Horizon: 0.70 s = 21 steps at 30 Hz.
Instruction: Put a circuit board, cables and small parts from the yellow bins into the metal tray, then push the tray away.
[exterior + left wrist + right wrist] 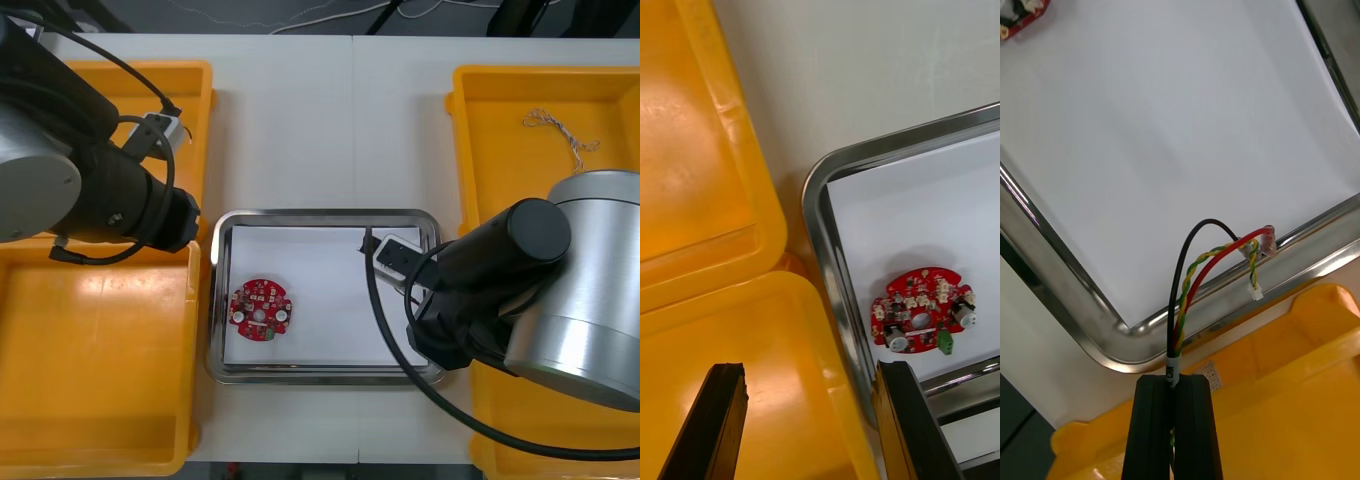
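My right gripper (1174, 394) is shut on a red and yellow cable (1196, 279) that has a black strand. The cable's free end arches over the rim of the metal tray (1071, 274), at the corner beside a yellow bin (1292, 390). A round red circuit board (260, 310) lies on the tray's white inside, towards its left; it also lies past my left fingers as the circuit board (921, 321). My left gripper (809, 409) is open above the near left yellow bin (752, 352), beside the tray's rim (816, 217).
A twisted blue and white cable (560, 132) lies in the far right yellow bin (500, 150). Two yellow bins (90, 360) flank the metal tray (320, 215) on the left. My right arm (520, 290) overhangs the tray's right edge.
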Available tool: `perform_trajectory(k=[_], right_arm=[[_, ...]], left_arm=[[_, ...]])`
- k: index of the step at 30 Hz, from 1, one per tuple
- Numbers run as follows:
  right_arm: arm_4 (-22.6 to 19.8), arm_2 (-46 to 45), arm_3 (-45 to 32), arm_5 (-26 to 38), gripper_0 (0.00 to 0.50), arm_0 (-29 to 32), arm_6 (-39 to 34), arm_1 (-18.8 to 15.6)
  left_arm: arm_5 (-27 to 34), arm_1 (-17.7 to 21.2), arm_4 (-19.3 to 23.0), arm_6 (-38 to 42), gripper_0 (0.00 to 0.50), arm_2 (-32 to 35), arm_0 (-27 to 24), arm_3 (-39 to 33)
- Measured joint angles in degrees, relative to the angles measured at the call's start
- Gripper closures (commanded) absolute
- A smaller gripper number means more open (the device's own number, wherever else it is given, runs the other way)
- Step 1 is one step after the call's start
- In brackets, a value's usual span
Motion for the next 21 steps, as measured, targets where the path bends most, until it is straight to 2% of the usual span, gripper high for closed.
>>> perform_trajectory(k=[5, 9, 18, 21], right_arm=[[2.1, 4.2, 1.7, -0.3, 0.500, -1.7, 2.6, 0.0], [2.6, 7.1, 3.2, -2.0, 0.500, -2.9, 7.7, 0.2], [2.9, 13.0, 5.7, -7.1, 0.500, -5.5, 10.1, 2.1], [3.3, 15.1, 6.0, -9.1, 0.500, -6.1, 10.1, 2.5]], left_arm=[[0.0, 0.5, 0.5, -1.1, 0.000, 3.6, 1.4, 1.5], [0.0, 0.9, 0.6, -2.5, 0.000, 6.1, 1.9, 3.4], [0.0, 1.8, 0.6, -18.4, 0.000, 11.0, 2.0, 7.5], [0.0, 2.1, 0.5, -20.6, 0.000, 12.3, 2.2, 8.2]])
